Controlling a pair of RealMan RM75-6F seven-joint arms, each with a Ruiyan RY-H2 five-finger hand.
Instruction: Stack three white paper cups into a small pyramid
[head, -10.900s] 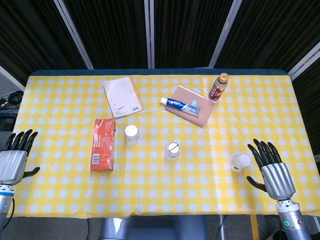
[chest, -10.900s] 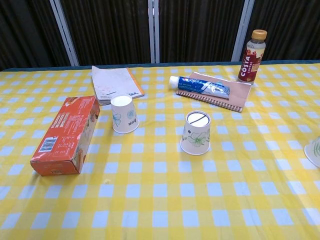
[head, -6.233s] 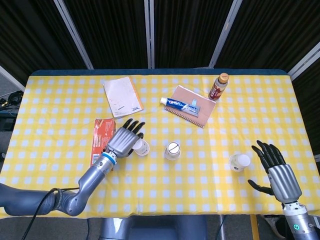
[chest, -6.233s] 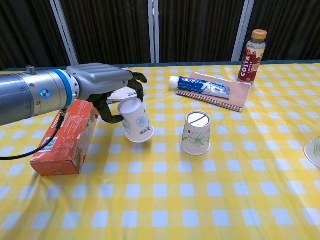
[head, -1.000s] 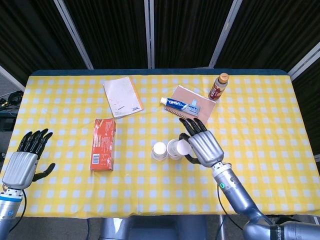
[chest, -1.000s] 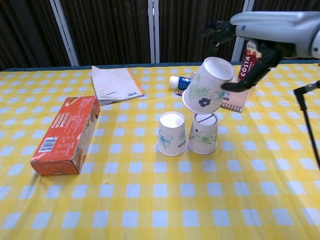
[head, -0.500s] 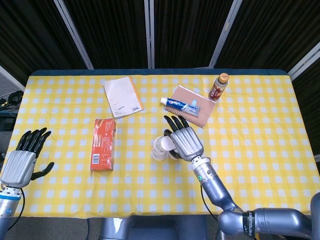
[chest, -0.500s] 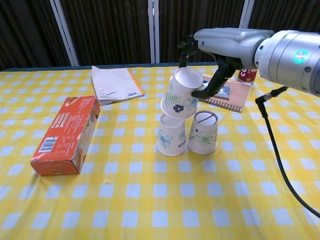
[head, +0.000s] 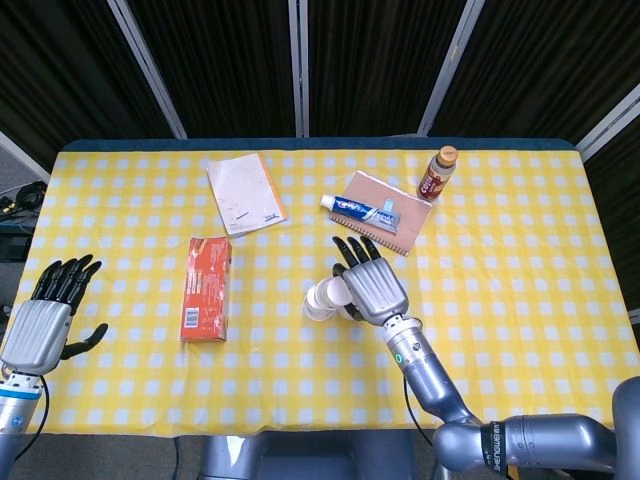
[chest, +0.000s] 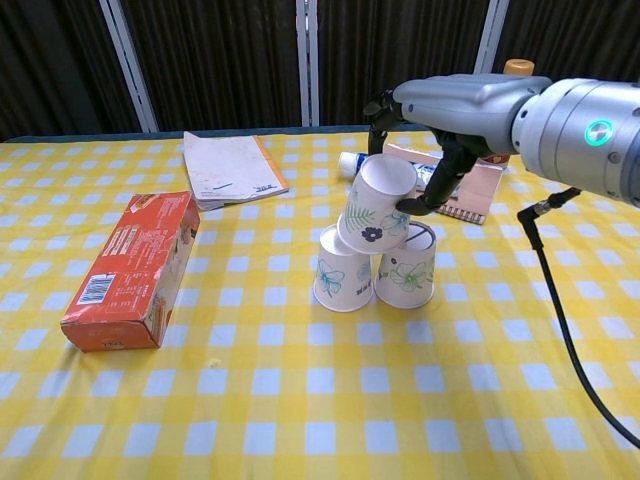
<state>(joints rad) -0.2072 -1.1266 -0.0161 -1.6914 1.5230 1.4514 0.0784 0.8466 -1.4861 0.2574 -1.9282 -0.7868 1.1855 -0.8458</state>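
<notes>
Two upside-down white paper cups with flower prints stand side by side mid-table, the left cup (chest: 342, 270) and the right cup (chest: 407, 266). My right hand (chest: 445, 110) holds a third cup (chest: 374, 205), tilted, with its rim low over the two and touching or nearly touching them. In the head view my right hand (head: 368, 280) covers the right cup; the left cup (head: 318, 304) and the held cup (head: 333, 290) show beside it. My left hand (head: 42, 318) hovers open near the table's left front edge, far from the cups.
An orange box (chest: 132, 268) lies left of the cups. Behind are a paper booklet (chest: 230, 168), a toothpaste tube (chest: 397, 167) on a brown notebook (chest: 474, 197), and a drink bottle (head: 436, 174). The yellow checked tablecloth (chest: 300, 400) covers the table.
My right hand has brought the held cup down and slightly right, from above the left cup to low over both standing cups. My left hand stays put.
</notes>
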